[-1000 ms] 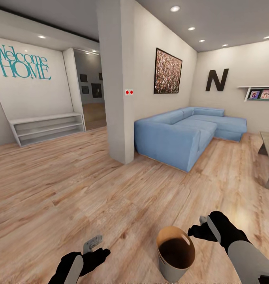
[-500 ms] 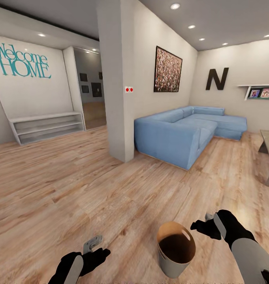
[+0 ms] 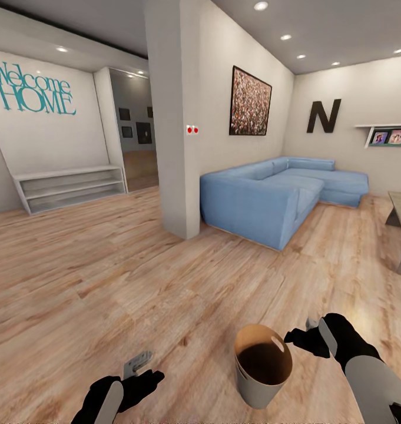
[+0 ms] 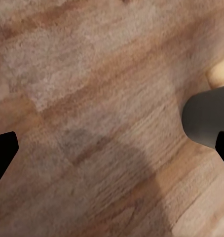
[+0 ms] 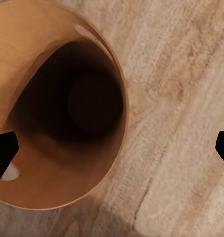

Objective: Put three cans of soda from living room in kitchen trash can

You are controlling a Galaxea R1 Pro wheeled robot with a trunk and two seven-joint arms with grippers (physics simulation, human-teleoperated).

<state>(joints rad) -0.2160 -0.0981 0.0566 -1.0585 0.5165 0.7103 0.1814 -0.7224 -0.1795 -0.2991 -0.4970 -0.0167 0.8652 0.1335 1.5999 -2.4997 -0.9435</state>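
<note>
I saw the wood floor [image 3: 106,282] and the blue sofa [image 3: 265,200] far ahead. The tash can [image 3: 262,368] stood just left of my right end effector [image 3: 303,335], which gaped wide, holding nothing. My left end effector [image 3: 138,371] also gaped, holding nothing.

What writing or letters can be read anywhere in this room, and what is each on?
"Welcome HOME": teal lettering on the white wall above the low shelf unit.
"N": one big dark letter on the far wall behind the blue sofa.
The small framed photos on the wall shelf are too small to read.
The trash can shows no label.
</note>
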